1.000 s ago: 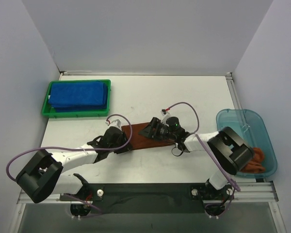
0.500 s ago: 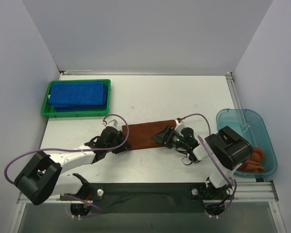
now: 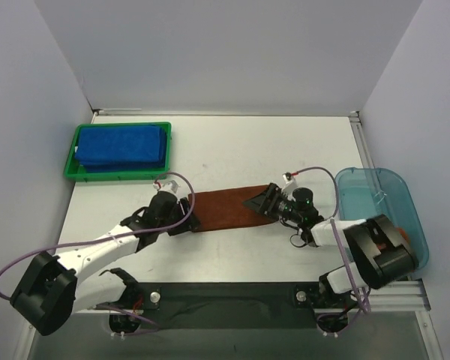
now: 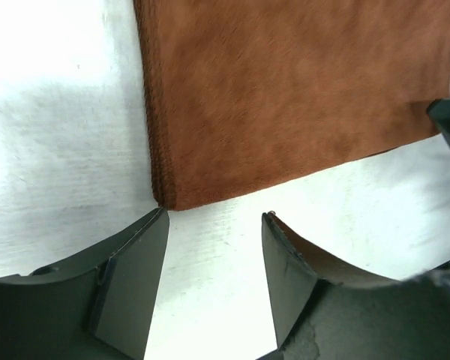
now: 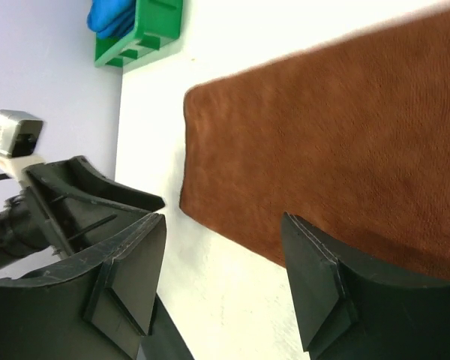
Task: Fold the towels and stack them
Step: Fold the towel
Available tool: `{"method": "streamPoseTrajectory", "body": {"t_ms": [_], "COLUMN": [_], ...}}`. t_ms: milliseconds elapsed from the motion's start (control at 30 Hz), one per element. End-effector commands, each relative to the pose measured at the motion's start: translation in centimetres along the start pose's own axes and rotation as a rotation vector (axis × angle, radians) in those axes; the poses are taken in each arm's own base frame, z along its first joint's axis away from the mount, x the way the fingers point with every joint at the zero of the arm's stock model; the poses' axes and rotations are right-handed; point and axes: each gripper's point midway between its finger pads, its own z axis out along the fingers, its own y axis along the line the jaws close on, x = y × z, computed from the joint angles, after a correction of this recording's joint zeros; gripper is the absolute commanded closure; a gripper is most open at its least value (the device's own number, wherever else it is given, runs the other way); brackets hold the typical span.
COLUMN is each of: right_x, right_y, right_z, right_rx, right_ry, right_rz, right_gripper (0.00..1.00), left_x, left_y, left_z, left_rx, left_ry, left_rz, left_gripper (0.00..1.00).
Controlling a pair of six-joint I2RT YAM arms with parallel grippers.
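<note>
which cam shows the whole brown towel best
Top external: the brown towel shows its whole length there, one flat strip. The left wrist view shows both ends but not the far side; the right wrist view shows only one end, the rest cut off by the frame.

A plain rust-brown towel [image 3: 229, 210], even in colour with no print, lies near the middle of the white tabletop [image 3: 247, 150]. At the far left corner the royal blue towels [image 3: 122, 144] sit in a bright green tray [image 3: 118, 178]. Past the right edge stands a see-through teal bin [image 3: 375, 187], and the cables [image 3: 97, 241] are purple.
</note>
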Motion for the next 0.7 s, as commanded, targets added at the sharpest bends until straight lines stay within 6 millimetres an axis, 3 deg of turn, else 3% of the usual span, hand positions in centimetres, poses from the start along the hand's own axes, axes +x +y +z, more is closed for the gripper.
{"method": "streamPoseTrajectory", "body": {"t_ms": [0, 33, 67, 100, 133, 167, 200, 267, 300, 333, 367, 400, 433, 467, 533, 567, 600, 633, 667], "right_x": [-0.8, -1.1, -3.0, -1.1, -1.3, -2.4, -0.6, -0.1, -0.1, 1.4, 2.0, 1.9, 3.4, 4.3, 5.6, 6.4, 7.0, 7.1, 8.4], "right_y": [0.7, 0.5, 3.1, 2.5, 2.7, 4.9, 5.1, 5.0, 6.4, 7.3, 6.0, 7.3, 7.7, 6.9, 8.5, 7.2, 7.3, 8.4, 7.4], "right_z": [-0.5, -0.7, -0.4, -1.0, -1.0, -0.3, -0.5, 0.3, 0.6, 1.1, 1.9, 2.6, 3.1, 4.1, 5.3, 5.9, 6.3, 7.2, 7.6], "right_rx": [0.134, 0.179, 0.176, 0.246, 0.274, 0.257, 0.281, 0.336, 0.346, 0.343, 0.404, 0.408, 0.407, 0.437, 0.421, 0.46, 0.461, 0.448, 0.472], "right_ry": [0.076, 0.091, 0.067, 0.162, 0.18, 0.177, 0.255, 0.324, 0.355, 0.4, 0.439, 0.446, 0.483, 0.523, 0.555, 0.597, 0.612, 0.604, 0.647], "right_rz": [-0.157, -0.253, -0.337, -0.373, -0.461, -0.507, -0.537, -0.62, -0.661, -0.713, -0.773, -0.806, -0.851, -0.878, -0.936, -0.958, -0.989, -1.004, -1.027], "right_gripper": [0.37, 0.37, 0.38, 0.38, 0.38, 0.38, 0.39, 0.39, 0.39, 0.39, 0.4, 0.4, 0.39, 0.39, 0.38, 0.37, 0.36, 0.35, 0.34], "left_x": [-4.3, -4.5, -5.6, -6.8, -7.1, -7.7, -9.2, -10.0, -11.1, -11.4, -11.5, -11.7, -12.4, -12.5, -12.7, -12.9, -12.8, -12.9, -12.7], "left_y": [-1.9, -1.5, -1.3, -1.5, -0.9, -0.5, 0.5, 2.1, 3.9, 4.7, 5.1, 5.8, 7.4, 7.8, 9.5, 10.4, 10.8, 11.0, 11.2], "left_z": [-2.6, -3.0, -3.6, -4.2, -4.6, -4.9, -5.4, -5.9, -6.3, -6.5, -6.6, -6.8, -7.2, -7.3, -7.5, -7.8, -7.8, -7.8, -7.7], "left_rx": [0.013, -0.003, -0.008, -0.008, -0.033, -0.047, -0.076, -0.116, -0.158, -0.163, -0.151, -0.158, -0.186, -0.183, -0.214, -0.23, -0.241, -0.251, -0.254], "left_ry": [-0.096, -0.092, -0.115, -0.138, -0.135, -0.146, -0.174, -0.173, -0.192, -0.188, -0.177, -0.178, -0.197, -0.194, -0.2, -0.209, -0.209, -0.215, -0.215], "left_rz": [0.055, 0.062, 0.058, 0.083, 0.089, 0.099, 0.103, 0.092, 0.066, 0.045, 0.028, 0.023, -0.017, -0.025, -0.038, -0.056, -0.051, -0.05, -0.05], "left_gripper": [0.35, 0.31, 0.3, 0.27, 0.21, 0.18, 0.14, 0.07, 0.05, 0.03, 0.03, 0.03, 0.02, 0.03, 0.03, 0.03, 0.03, 0.02, 0.03]}}
